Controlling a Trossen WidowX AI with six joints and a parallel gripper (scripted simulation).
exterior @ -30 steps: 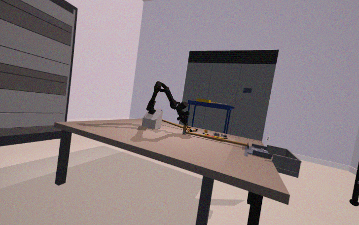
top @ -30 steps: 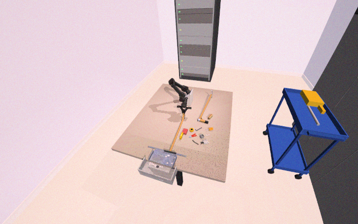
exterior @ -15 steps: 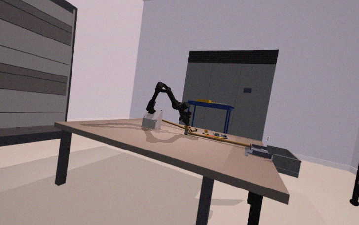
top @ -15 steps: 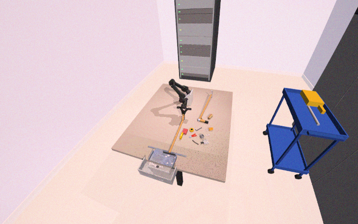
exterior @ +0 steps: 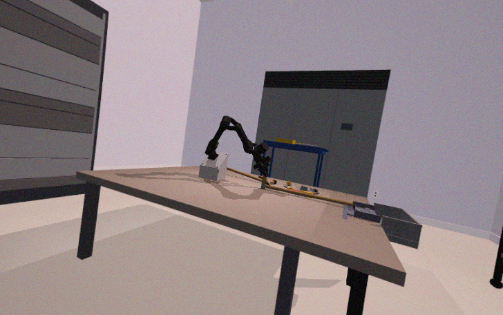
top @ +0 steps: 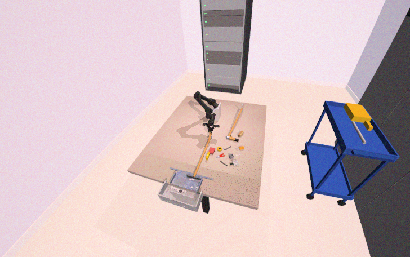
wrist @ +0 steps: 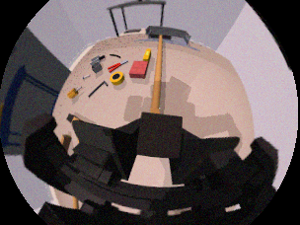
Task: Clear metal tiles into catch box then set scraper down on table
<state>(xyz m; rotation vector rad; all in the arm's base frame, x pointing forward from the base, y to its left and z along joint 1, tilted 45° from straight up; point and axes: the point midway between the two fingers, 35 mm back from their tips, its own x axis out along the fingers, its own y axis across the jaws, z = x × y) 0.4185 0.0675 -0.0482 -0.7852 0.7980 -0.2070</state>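
While our fingers [top: 210, 131] [exterior: 264, 175] pinched the scraper [top: 201, 155] [exterior: 309, 194] [wrist: 158, 74], we recorded: its blade [top: 193, 177], far beyond them, at the plate [top: 181, 180] [exterior: 365, 213]; the box [top: 179, 199] [exterior: 402, 226], farther still.

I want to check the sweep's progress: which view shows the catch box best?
The top view: it looks down into the catch box, showing pale pieces inside. The exterior view shows its outer side and rim, not its contents. In the wrist view I cannot make it out with certainty.
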